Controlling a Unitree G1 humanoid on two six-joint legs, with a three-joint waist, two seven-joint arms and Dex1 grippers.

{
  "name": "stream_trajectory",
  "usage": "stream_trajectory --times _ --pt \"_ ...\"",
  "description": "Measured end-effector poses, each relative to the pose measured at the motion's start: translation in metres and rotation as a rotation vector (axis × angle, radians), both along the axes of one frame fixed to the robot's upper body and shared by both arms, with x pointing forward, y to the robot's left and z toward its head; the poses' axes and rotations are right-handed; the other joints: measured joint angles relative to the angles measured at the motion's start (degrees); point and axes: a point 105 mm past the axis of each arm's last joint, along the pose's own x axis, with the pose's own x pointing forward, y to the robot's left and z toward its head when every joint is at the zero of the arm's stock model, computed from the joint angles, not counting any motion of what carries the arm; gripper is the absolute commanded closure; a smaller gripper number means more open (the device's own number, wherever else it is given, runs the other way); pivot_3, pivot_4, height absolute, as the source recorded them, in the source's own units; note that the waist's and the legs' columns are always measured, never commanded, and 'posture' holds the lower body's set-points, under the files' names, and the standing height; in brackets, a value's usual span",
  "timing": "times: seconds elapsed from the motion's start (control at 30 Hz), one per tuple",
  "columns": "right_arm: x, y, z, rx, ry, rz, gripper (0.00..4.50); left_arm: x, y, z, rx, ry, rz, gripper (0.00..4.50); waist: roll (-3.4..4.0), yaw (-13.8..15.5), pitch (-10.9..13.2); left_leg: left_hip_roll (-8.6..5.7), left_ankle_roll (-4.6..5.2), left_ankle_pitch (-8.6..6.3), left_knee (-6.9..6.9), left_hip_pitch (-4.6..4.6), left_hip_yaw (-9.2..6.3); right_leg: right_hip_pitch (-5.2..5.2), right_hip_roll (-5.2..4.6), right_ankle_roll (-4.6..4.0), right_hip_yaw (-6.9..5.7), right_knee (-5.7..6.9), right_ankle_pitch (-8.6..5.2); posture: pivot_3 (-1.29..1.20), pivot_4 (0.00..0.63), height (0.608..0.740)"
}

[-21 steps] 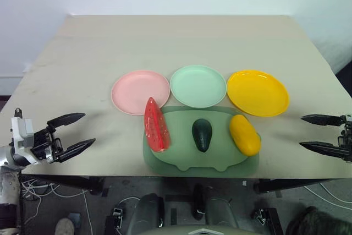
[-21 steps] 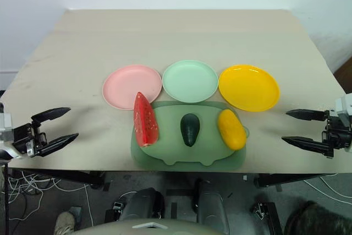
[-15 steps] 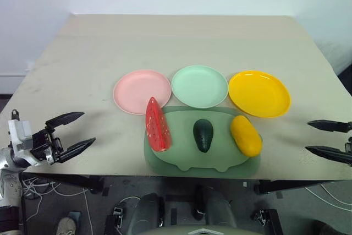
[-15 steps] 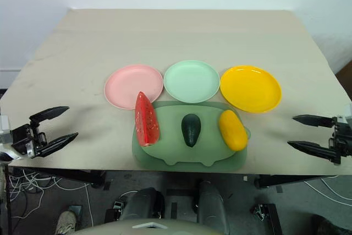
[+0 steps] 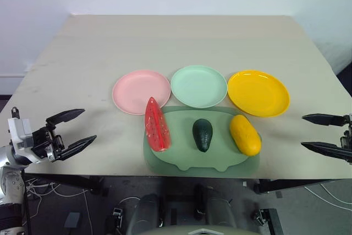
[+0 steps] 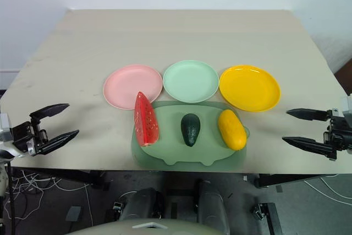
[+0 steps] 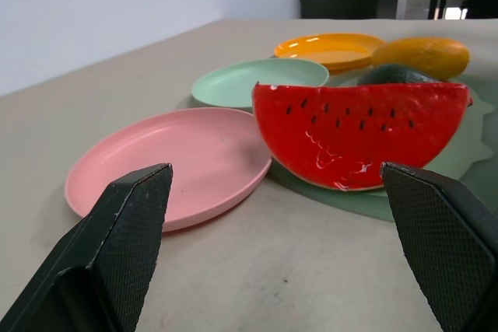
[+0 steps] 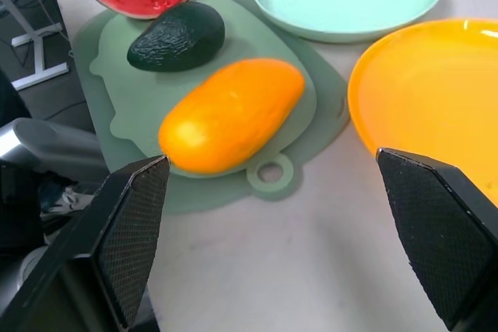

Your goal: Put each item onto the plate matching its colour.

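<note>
From the left eye view, all 3 items sit on the dull-green mat (image 5: 181,160) near the table's front edge: the watermelon wedge (image 5: 156,125) at the robot's left with its tip just beside the pink plate (image 5: 141,91), the avocado (image 5: 202,134) in the middle, the yellow fruit (image 5: 245,134) at the right; the mint plate (image 5: 198,86) and the yellow-orange plate (image 5: 258,92) lie just behind, all 3 plates bare. Compared with the pictures from a moment earlier, nothing on the table (image 5: 181,42) has shifted, and the left gripper (image 5: 74,130) hangs where it did, fingers spread and holding nothing. In the right eye view, the right gripper (image 6: 300,129) sits slightly nearer the mat than half a second ago, jaws wide and bare, well apart from the fruit. The left wrist view looks between its fingers (image 7: 124,231) at the wedge; the right wrist view frames the yellow fruit. So sorting has not started: 0 of 3 placed, both arms seemingly poised for a first reach.
</note>
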Motion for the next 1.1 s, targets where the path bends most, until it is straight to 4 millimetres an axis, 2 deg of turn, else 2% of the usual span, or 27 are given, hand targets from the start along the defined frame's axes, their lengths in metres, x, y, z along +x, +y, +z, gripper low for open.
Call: stream_trajectory --times 0.23,0.43,0.6,0.77,0.87,1.1 --pt "-0.001 0.021 0.002 0.012 0.1 -0.007 0.0 0.002 -0.003 0.0 -0.005 0.012 -0.013 0.01 0.0 0.03 0.0 0.01 0.0 0.0 0.0 -0.01 -0.01 0.0 -0.02 0.0 0.0 0.0 0.0 0.0 0.15 0.733" --pt "-0.001 0.047 0.012 0.051 0.205 -0.039 0.0 0.007 -0.003 -0.003 0.026 0.028 -0.022 0.01 -0.01 0.02 0.0 0.02 0.0 0.0 0.0 -0.04 -0.03 -0.04 -0.02 -0.07 0.0 0.0 -0.04 0.0 0.15 0.733" --pt "0.008 0.066 0.016 0.045 0.246 -0.116 0.0 0.007 -0.003 -0.004 0.041 0.02 -0.025 0.01 -0.02 0.0 0.0 0.03 0.0 0.0 0.0 -0.05 -0.03 -0.07 -0.01 -0.08 0.0 0.0 -0.05 0.0 0.15 0.733" --pt "0.023 0.087 0.007 0.01 0.258 -0.179 0.0 0.009 -0.004 -0.003 0.04 0.012 -0.023 0.01 -0.03 -0.02 0.0 0.02 0.0 0.0 -0.01 -0.08 -0.02 -0.09 -0.01 -0.08 0.0 -0.01 -0.04 0.0 0.15 0.733" --pt "0.03 0.098 -0.01 -0.012 0.309 -0.239 0.0 0.011 -0.006 -0.003 0.034 -0.002 -0.021 0.01 -0.04 0.04 0.0 0.01 0.0 0.0 -0.01 -0.12 -0.03 -0.11 -0.02 -0.05 0.0 0.0 -0.02 0.0 0.15 0.733" --pt "0.039 0.108 -0.038 -0.007 0.437 -0.376 0.0 0.013 -0.007 -0.006 0.025 0.004 -0.009 0.01 -0.06 0.02 0.01 0.0 0.01 0.0 -0.02 -0.13 -0.04 -0.11 -0.01 0.0 -0.01 0.0 0.01 0.0 0.15 0.733"
